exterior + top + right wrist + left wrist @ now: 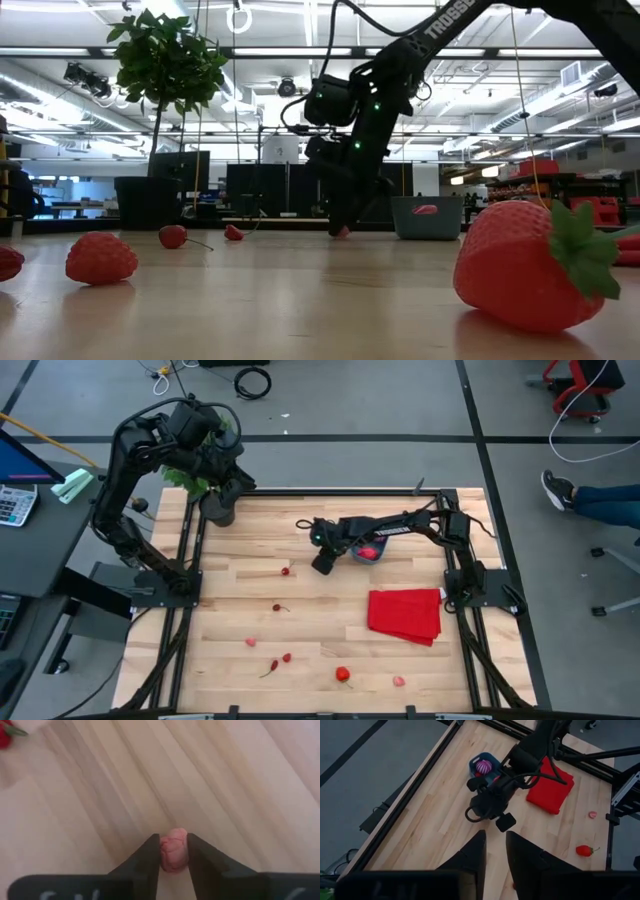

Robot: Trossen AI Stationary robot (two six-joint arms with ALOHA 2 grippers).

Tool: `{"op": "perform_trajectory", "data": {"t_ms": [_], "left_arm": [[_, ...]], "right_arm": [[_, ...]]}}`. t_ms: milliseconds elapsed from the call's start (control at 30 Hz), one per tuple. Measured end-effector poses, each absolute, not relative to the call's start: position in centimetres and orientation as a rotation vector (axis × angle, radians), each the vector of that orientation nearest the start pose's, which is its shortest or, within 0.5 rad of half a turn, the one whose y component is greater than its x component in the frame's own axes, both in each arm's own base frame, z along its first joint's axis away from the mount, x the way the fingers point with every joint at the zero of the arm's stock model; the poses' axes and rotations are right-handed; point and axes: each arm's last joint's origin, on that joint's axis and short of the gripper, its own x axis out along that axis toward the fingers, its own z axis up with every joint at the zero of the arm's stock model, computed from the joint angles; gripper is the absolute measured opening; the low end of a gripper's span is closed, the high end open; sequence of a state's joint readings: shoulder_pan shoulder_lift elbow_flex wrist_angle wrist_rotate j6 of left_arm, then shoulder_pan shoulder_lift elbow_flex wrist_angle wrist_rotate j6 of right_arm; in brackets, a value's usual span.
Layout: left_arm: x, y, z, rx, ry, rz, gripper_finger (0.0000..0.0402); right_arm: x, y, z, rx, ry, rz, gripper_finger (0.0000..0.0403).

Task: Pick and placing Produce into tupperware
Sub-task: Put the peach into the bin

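My right gripper [322, 565] reaches left of the blue tub [368, 552] and is shut on a small pink piece of produce [173, 851] at the table top. The tub holds a striped purple piece [483, 766] and a red one [425, 210]. Several other red and pink pieces lie loose on the wood, among them a cherry [285, 571] and a strawberry [343, 674]. My left gripper [494, 850] waits high over the table's far left corner, above the plant pot [218, 510], with a narrow gap between its fingers and nothing in it. My right gripper pinches the pink piece's two sides [165, 854] between its two fingers [150, 855]. The fingers come from above, pointing down. The piece sits at the table surface [342, 232]; whether it is lifted off the wood I cannot tell.
A folded red cloth [405, 615] lies on the right half of the table, nearer than the tub. Loose produce lies at the left and near side [277, 607] [272, 667] [399, 681]. Black frame rails edge the table. A person's shoe and leg [560, 490] show at far right.
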State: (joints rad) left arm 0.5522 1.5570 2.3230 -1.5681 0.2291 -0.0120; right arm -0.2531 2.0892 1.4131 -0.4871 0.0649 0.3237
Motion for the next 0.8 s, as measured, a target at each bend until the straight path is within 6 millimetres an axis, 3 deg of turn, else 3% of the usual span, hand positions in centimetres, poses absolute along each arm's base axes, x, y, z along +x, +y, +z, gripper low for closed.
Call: {"op": "perform_trajectory", "data": {"t_ms": [200, 533, 800], "left_arm": [[18.9, 10.9, 51.2, -0.318, 0.743, 0.31, 0.0083], [18.9, 10.9, 51.2, -0.318, 0.743, 0.31, 0.0085], [18.9, 10.9, 51.2, -0.318, 0.743, 0.31, 0.0084]], "right_arm": [[40.5, -10.7, 15.4, 0.389, 1.181, -0.472, 0.0083], [38.8, -10.2, 19.7, 0.366, 1.507, -0.477, 0.0083], [37.6, -11.2, 20.3, 0.302, 1.605, -0.541, 0.0083]]}}
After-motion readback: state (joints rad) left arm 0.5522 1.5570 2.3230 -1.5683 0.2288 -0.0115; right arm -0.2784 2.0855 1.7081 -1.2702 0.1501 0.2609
